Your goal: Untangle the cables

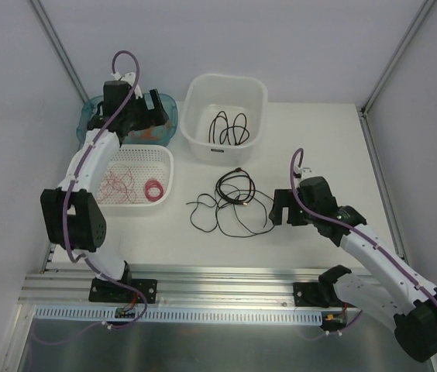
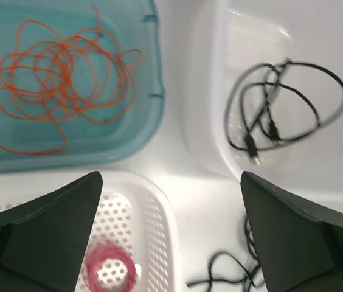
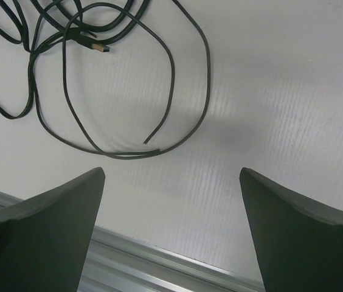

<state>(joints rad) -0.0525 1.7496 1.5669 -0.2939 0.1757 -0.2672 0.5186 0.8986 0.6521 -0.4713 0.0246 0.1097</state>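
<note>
- Black cables sprawl tangled near the white tub.
- My left gripper and right gripper gape empty.
- I'd pinch one loose end, lifting slowly.

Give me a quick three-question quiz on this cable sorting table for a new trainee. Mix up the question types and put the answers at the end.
1. Fill in: the right gripper, near the loose black cables on the table, has its jaws ____.
2. True or false: the orange wire lies in the teal bin.
3. The pink ring sits: A in the teal bin; B in the holed white basket; C among the black cables.
Key: 1 open; 2 true; 3 B.
</note>
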